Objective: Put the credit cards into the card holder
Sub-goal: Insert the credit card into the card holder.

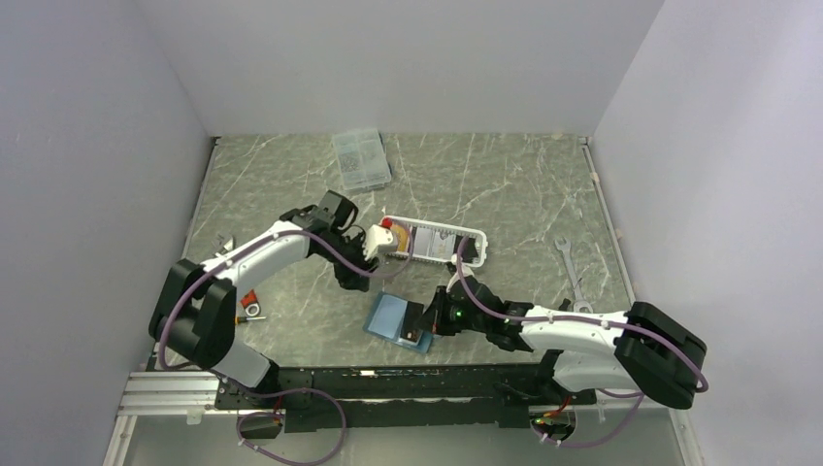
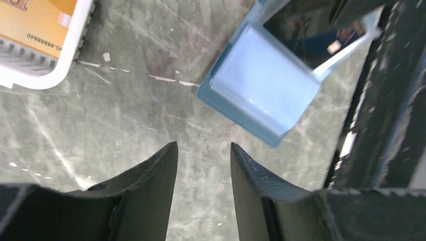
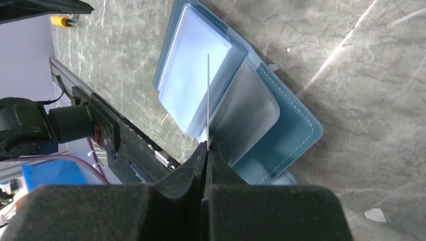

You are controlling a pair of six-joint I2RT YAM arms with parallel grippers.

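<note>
top: overhead, far | wrists: close, downward | shared: card holder (image 2: pixel 261 85)

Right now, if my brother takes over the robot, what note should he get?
The left gripper is open and empty, hovering over the table beside the card holder.
The right gripper is shut on a black card, held on edge over the holder.
The card holder lies open, sleeves up, near the arm bases.
Done: one card picked up; none visibly seated in a sleeve.
Left: slot this card in, then fetch the others, such as the yellow-gold card in the white basket.
</note>
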